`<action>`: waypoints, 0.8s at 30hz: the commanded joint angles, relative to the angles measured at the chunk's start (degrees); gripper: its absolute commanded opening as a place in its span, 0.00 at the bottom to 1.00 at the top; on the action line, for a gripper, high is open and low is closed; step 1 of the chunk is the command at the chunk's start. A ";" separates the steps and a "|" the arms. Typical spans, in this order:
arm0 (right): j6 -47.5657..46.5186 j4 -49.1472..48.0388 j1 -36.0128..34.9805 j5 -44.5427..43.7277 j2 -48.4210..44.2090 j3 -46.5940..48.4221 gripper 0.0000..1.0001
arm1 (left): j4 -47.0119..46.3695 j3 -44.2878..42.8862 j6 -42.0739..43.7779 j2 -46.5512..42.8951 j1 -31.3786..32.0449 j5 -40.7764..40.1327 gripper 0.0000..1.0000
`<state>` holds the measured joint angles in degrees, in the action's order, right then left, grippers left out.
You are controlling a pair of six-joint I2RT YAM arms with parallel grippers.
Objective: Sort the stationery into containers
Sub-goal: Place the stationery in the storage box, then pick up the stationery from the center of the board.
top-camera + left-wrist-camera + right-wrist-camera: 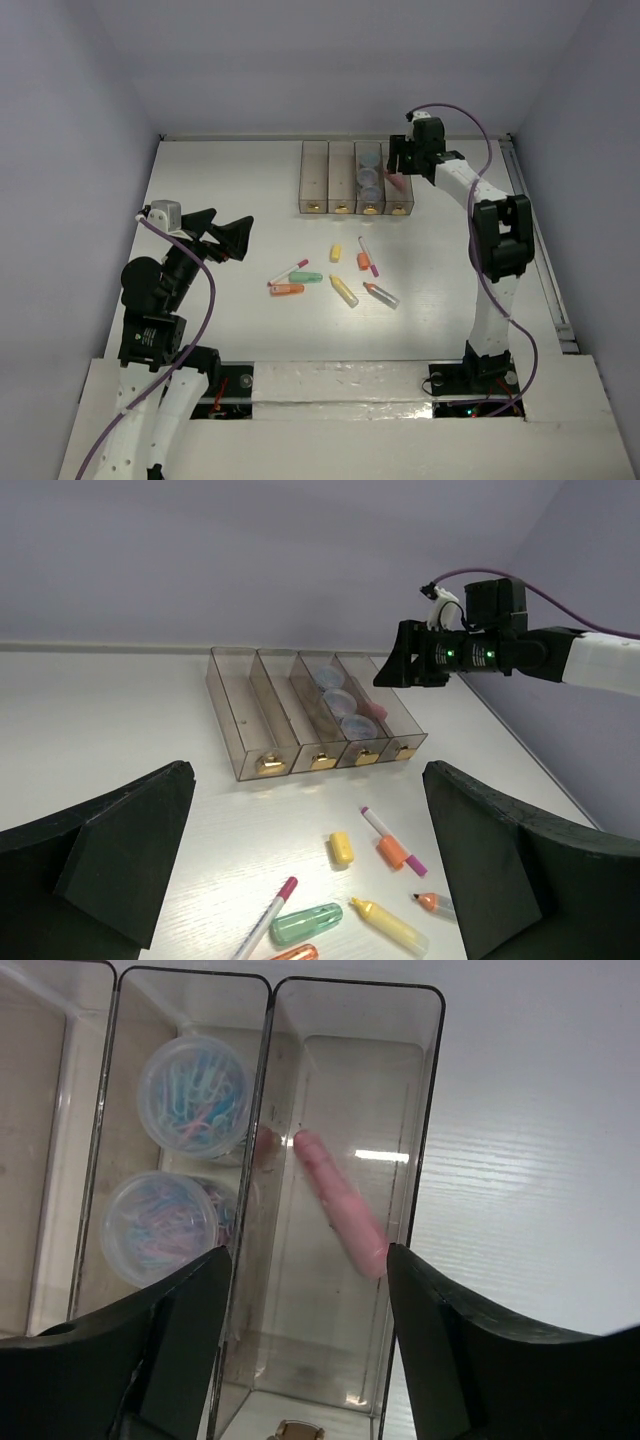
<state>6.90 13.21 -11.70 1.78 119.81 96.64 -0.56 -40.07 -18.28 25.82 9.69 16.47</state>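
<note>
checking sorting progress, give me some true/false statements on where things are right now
1. The right gripper is open over the bins. True.
2. The pink marker shares a bin with the round tubs. False: it is in the end bin beside theirs.
3. The left gripper holds the green marker. False: it is open and empty, and the green marker lies on the table.
4. The yellow marker lies on the table. True.

Plain lavender-grey walls (300,60) box in a white tabletop (230,190) — soft, even light throughout.
</note>
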 commanded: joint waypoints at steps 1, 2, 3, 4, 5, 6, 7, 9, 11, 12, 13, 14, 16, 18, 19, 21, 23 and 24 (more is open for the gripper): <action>-0.22 -1.08 0.01 0.94 -3.52 1.54 0.70 | -2.34 0.17 0.35 0.28 0.33 0.49 0.99; -0.04 -1.26 0.01 2.16 -4.49 0.84 0.70 | -2.43 0.17 0.27 0.19 0.33 0.49 0.99; 0.22 -2.56 0.01 3.48 -5.63 -0.13 0.70 | -2.43 0.17 0.27 0.19 0.33 0.49 0.99; 0.31 -3.36 -0.68 5.41 -8.34 -2.66 0.70 | -2.43 0.17 0.27 0.28 0.33 0.58 0.99; -0.56 -3.89 -2.43 5.95 -9.76 -3.99 0.69 | -2.43 0.17 0.27 0.19 0.33 0.67 0.99; -1.61 -4.85 -3.66 6.74 -11.16 -5.31 0.65 | -2.43 0.17 0.18 0.19 0.33 0.58 0.99; -3.10 -5.21 -4.98 9.96 -13.70 -7.85 0.64 | -2.43 0.17 0.26 0.19 0.33 0.58 0.99; -8.02 -4.52 -10.14 13.50 -15.74 -9.97 0.62 | -2.52 0.17 0.18 0.10 0.33 0.58 0.99; -14.24 -3.64 -14.29 16.67 -17.93 -12.86 0.62 | -2.43 0.17 0.35 0.10 0.33 0.41 0.99; -16.02 -3.11 -18.40 16.94 -18.55 -13.84 0.62 | -2.43 0.17 0.35 0.02 0.33 0.41 0.99; -17.69 -2.41 -20.09 18.24 -18.99 -14.72 0.63 | -2.43 0.17 0.35 0.10 0.33 0.41 0.99; -19.53 -1.97 -21.68 18.87 -19.61 -15.51 0.63 | -2.43 0.17 0.44 -0.07 0.33 0.23 0.99; -19.82 -0.74 -25.11 20.44 -19.44 -16.31 0.64 | -2.43 0.17 0.44 -0.16 0.33 0.06 0.99; -19.90 -0.03 -26.96 21.07 -18.30 -16.22 0.67 | -2.34 0.08 0.44 -0.25 0.33 -0.03 0.99; -20.08 0.67 -28.71 21.33 -17.69 -15.79 0.68 | -2.34 0.00 0.53 -0.25 0.33 -0.03 0.99; -21.22 2.86 -30.65 21.16 -15.32 -14.47 0.68 | -2.26 0.08 0.53 -0.42 0.33 -0.38 0.99; -22.44 5.76 -33.71 20.98 -13.91 -12.80 0.68 | -2.17 0.00 0.53 -0.51 -0.20 -0.56 0.99; -22.80 6.64 -34.78 20.90 -13.29 -12.36 0.67 | -2.17 0.08 0.62 -0.51 -0.20 -0.47 0.99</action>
<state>-12.71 15.59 -44.14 21.78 104.68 81.60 -0.56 -40.10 -18.28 25.80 9.65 16.21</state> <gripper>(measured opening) 0.673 0.989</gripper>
